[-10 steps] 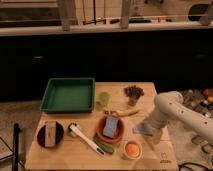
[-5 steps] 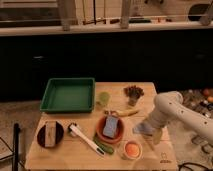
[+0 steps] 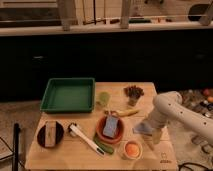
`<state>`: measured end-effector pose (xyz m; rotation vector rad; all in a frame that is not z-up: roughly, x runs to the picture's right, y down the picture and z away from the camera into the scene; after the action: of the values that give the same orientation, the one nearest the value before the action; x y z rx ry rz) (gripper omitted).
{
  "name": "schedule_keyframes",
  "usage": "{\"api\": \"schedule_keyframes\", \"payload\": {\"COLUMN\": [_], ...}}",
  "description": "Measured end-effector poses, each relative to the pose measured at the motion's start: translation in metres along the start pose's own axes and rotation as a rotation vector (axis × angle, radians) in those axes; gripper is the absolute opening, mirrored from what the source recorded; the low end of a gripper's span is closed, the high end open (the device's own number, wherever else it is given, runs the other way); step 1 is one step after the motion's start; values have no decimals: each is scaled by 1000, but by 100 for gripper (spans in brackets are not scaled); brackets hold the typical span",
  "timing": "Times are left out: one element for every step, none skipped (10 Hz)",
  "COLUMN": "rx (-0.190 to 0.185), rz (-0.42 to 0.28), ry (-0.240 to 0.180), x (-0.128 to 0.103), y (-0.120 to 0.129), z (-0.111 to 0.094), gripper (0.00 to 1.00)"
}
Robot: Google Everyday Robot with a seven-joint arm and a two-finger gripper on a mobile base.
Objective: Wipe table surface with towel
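Towel (image 3: pixel 141 129): small pale blue-grey cloth, bunched on the right part of the light wooden counter (image 3: pixel 60 156), to the right of the orange bowl and at the end of the arm.
Pincer (image 3: pixel 150 131): at the tip of the white robot arm (image 3: pixel 170 105), low over the counter's right side, right at the cloth; whether it is open, closed or gripping the cloth cannot be told.
Arm: enters from the right and bends down toward the counter.
Orange round bowl (image 3: pixel 99 135): front middle, with a grey-blue rectangular block (image 3: pixel 111 127) leaning in it.
Small pale bowl with orange contents (image 3: pixel 132 149): front, just right of the orange bowl, nearer the camera than the towel.
Green rectangular tray (image 3: pixel 68 94): back left.
Light green cup (image 3: pixel 104 98): just right of the tray.
Yellow banana (image 3: pixel 126 113): lying between cup and towel.
White-handled brush (image 3: pixel 85 138): lying diagonally, left of the orange bowl.
Dark round plate (image 3: pixel 41 135): front left, carrying a brown block (image 3: pixel 50 133).
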<state>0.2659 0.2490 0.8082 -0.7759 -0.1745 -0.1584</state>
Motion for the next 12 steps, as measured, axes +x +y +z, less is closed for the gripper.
{"api": "schedule_keyframes", "payload": {"rx": [11,19,25,31,34,37,36,33,33,33,33,32], "rz": [5,12,17,22,24,23,20,16,14,8,3,2], "ry": [6,12,14,14,10,2,-6,-12,-17,-25,-31,-33], "x": [1,4,6,9,11,14,16,17,18,17,17,17], "y": [-3,-5,-7,-9,-12,-15,-17,-18,-20,-24,-26,-26], "z": [0,-1,-2,-3,-2,0,2,5,6,8,10,10], "gripper": [80,80,80,80,79,73,62,51,44,31,23,13]}}
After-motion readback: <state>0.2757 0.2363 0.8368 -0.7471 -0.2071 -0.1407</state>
